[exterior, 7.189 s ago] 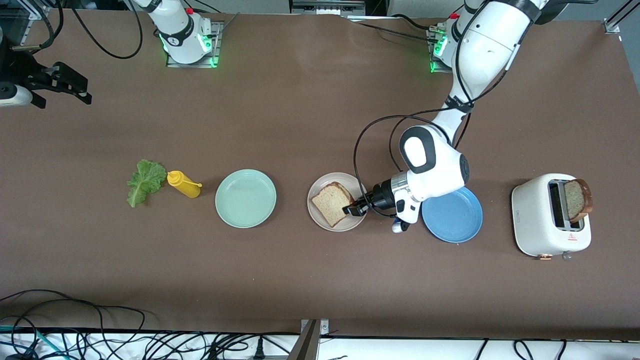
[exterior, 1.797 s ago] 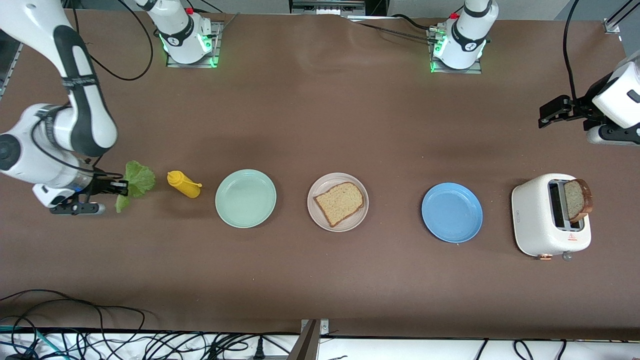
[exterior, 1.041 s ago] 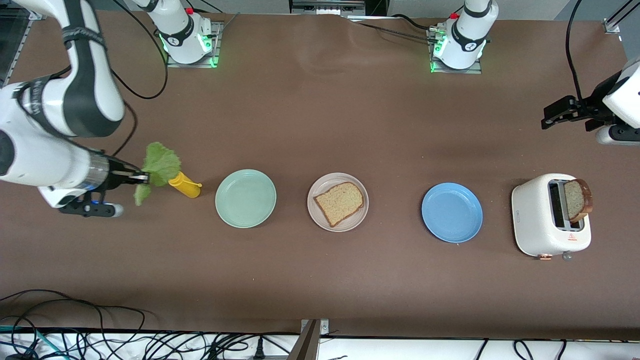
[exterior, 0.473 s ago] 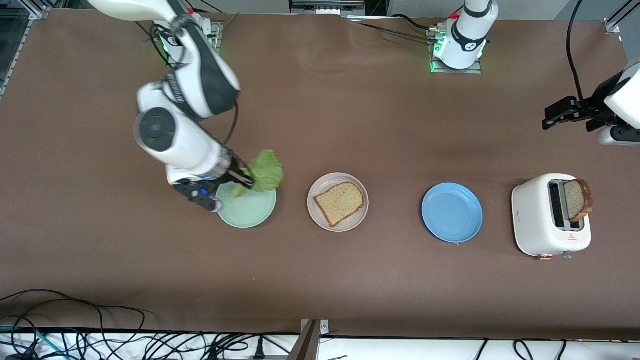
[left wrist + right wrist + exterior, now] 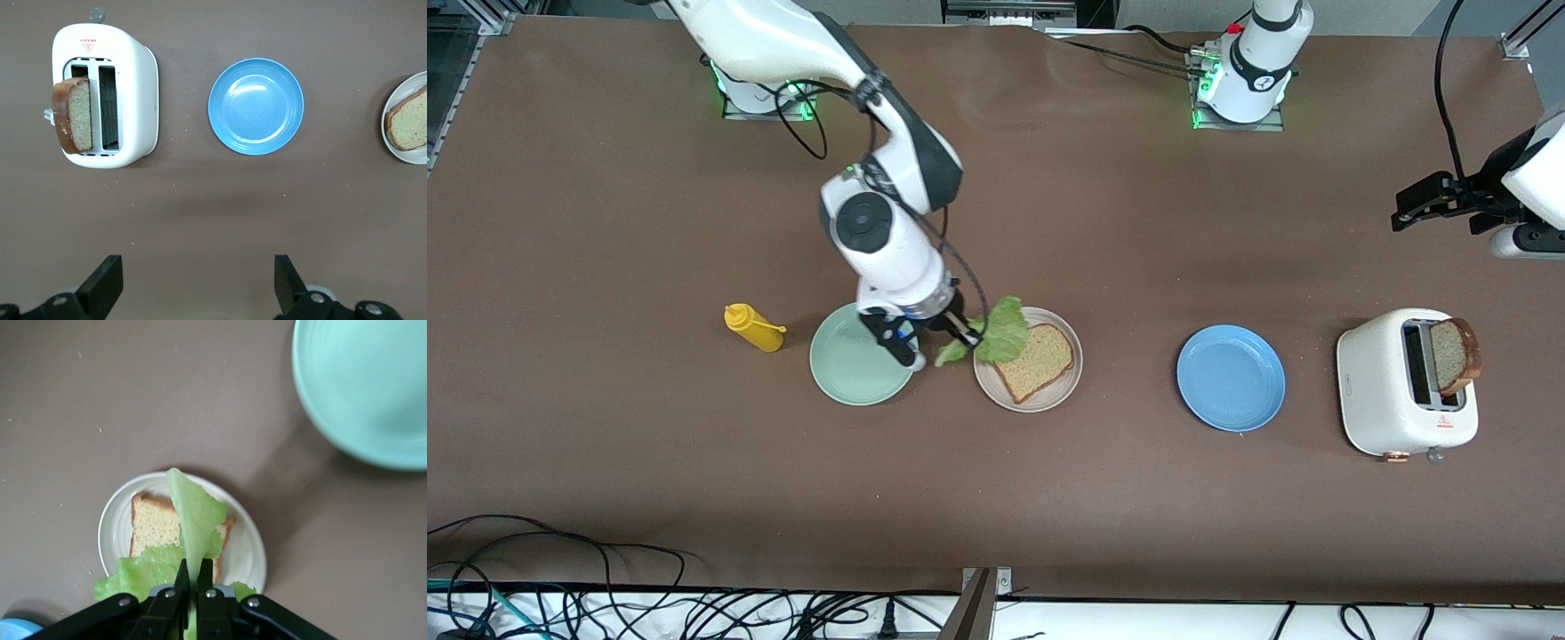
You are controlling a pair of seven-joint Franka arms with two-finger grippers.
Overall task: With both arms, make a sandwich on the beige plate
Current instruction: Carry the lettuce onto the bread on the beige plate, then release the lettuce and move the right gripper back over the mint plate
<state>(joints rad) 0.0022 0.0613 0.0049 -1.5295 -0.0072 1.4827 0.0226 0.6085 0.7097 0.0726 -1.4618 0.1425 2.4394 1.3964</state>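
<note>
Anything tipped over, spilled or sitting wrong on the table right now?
Two things. The yellow squeeze bottle lies on its side near the mint-green plate. A brown-crusted bread slice sits tilted in the white toaster, leaning past its edge. The right tool holds the green lettuce leaf over the beige plate.
</note>
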